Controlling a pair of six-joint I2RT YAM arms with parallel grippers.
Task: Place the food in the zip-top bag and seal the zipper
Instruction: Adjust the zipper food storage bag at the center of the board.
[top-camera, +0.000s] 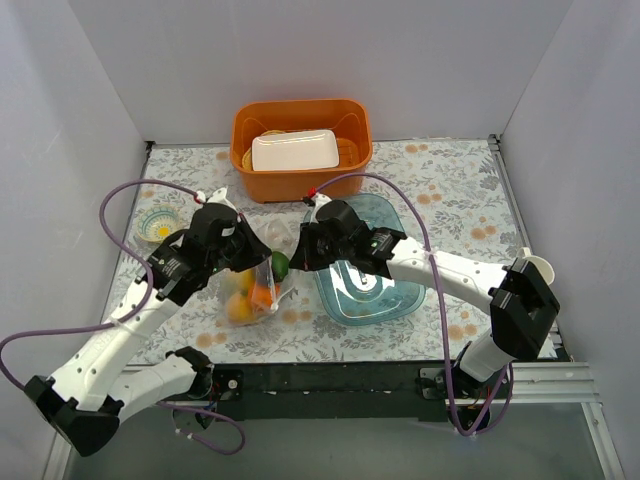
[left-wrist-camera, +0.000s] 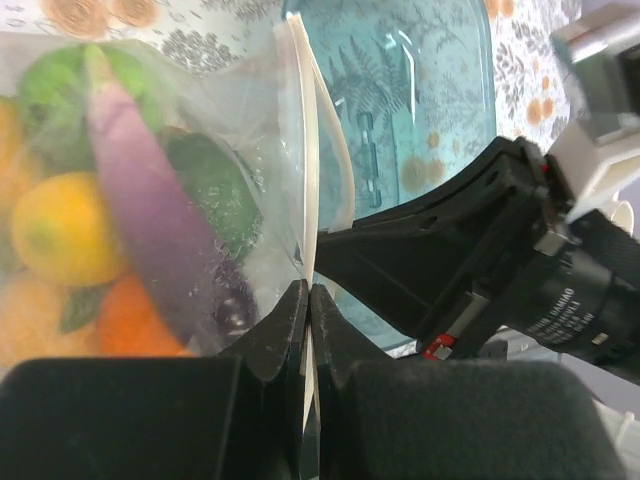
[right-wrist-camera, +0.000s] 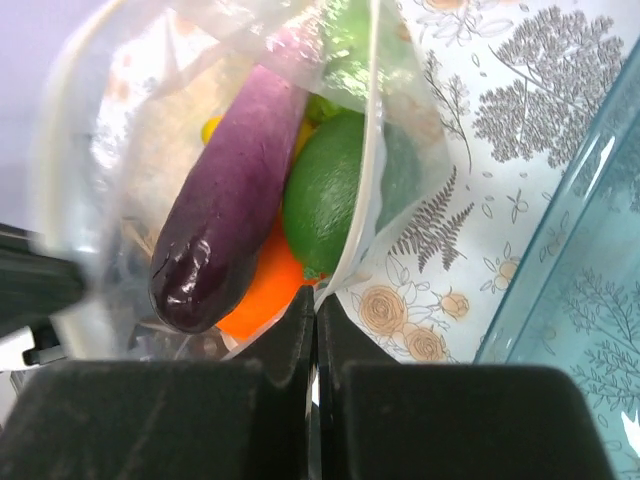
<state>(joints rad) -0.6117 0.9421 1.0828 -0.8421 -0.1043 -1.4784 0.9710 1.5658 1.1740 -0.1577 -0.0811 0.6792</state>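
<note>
The clear zip-top bag (top-camera: 255, 285) lies between my two arms with the food inside: a purple eggplant (left-wrist-camera: 150, 215), a yellow citrus (left-wrist-camera: 60, 230), an orange one (left-wrist-camera: 125, 320) and green fruit (right-wrist-camera: 320, 190). The whitish zipper (left-wrist-camera: 310, 170) runs along the bag's mouth. My left gripper (left-wrist-camera: 308, 292) is shut on the zipper strip. My right gripper (right-wrist-camera: 315, 298) is shut on the zipper strip too, on the mouth's opposite lip, and its black body shows in the left wrist view (left-wrist-camera: 480, 250). The eggplant also shows in the right wrist view (right-wrist-camera: 225, 200).
A clear blue rigid tray (top-camera: 385, 295) sits just right of the bag. An orange basket (top-camera: 300, 125) holding a white tray (top-camera: 293, 150) stands at the back. A small patterned bowl (top-camera: 160, 225) is at the left, a white cup (top-camera: 538, 265) at the right.
</note>
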